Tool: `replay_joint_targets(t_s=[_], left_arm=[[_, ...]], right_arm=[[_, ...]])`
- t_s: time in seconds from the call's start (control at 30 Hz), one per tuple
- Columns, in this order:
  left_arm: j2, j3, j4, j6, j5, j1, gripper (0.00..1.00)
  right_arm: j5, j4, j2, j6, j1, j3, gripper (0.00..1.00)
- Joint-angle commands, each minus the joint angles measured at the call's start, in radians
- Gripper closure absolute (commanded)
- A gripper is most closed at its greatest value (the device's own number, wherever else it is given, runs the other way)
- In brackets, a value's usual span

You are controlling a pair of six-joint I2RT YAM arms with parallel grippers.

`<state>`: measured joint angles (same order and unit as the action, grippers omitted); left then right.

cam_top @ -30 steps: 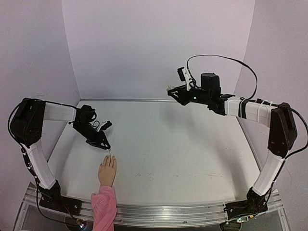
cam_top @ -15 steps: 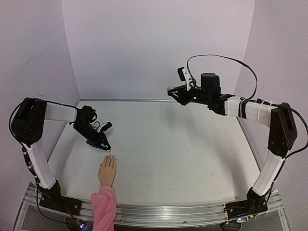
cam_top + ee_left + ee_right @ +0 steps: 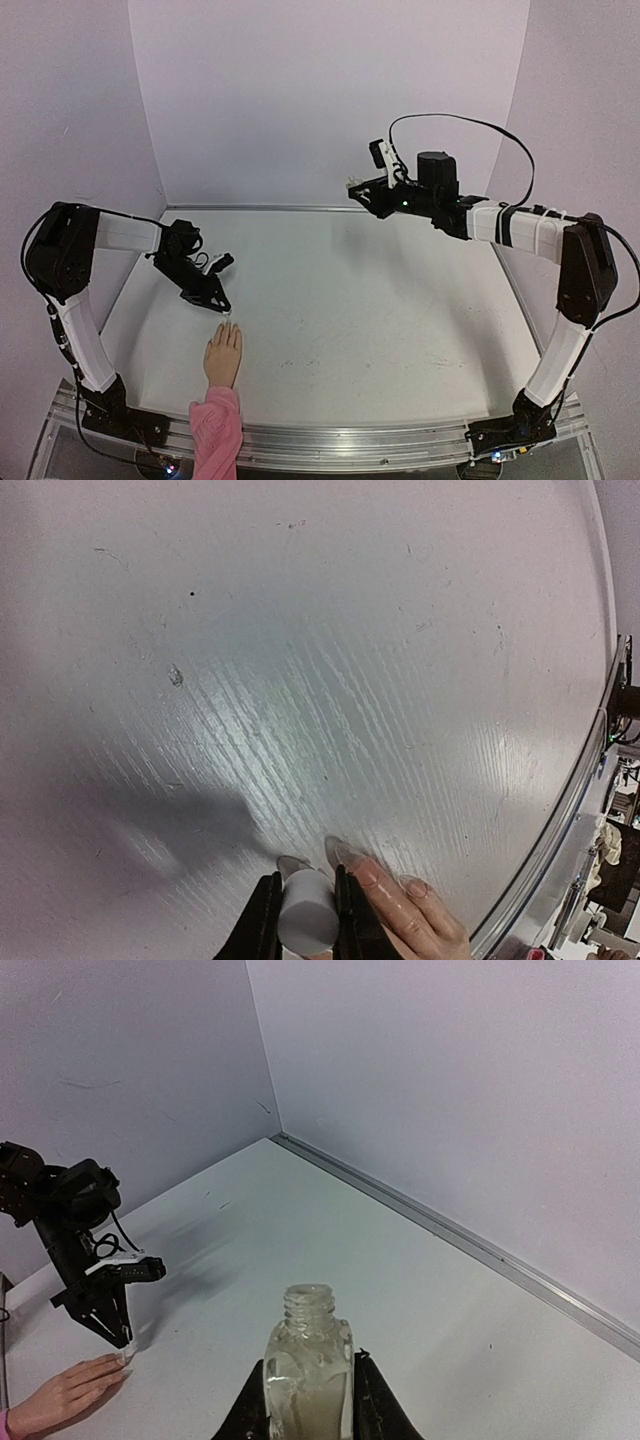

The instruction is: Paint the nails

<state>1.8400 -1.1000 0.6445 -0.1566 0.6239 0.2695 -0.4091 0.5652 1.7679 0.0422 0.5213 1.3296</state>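
Observation:
The flesh-coloured mannequin hand (image 3: 223, 356) with a pink sleeve (image 3: 215, 430) lies at the table's front left, fingers pointing away. Its nails (image 3: 351, 856) show at the fingertips in the left wrist view. My left gripper (image 3: 222, 312) is shut on a white brush cap (image 3: 306, 912), held just over the fingertips; the brush tip is hidden behind the cap. My right gripper (image 3: 358, 187) is raised at the back right, shut on an open clear polish bottle (image 3: 309, 1370). The hand also shows in the right wrist view (image 3: 68, 1393).
The white table (image 3: 360, 300) is bounded by a back wall and side walls. A metal rail (image 3: 350, 440) runs along the front edge. A cable loops over the right arm (image 3: 520, 225).

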Motion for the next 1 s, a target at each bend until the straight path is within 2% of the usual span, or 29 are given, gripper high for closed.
replay_joint_targets(t_s=[0.0,0.6,0.97], left_arm=[[0.005,-0.049,-0.02,-0.013,-0.005,0.002,1.0],[0.034,-0.087,-0.026,-0.031,-0.021,-0.006,1.0],[-0.053,-0.079,0.007,-0.029,-0.042,-0.009,1.0]], right_arm=[[-0.012,0.066,-0.03,0.01,-0.003,0.013,1.0],[-0.021,0.065,-0.006,0.012,-0.004,0.033,1.0],[-0.03,0.064,-0.007,0.008,-0.004,0.029,1.0]])
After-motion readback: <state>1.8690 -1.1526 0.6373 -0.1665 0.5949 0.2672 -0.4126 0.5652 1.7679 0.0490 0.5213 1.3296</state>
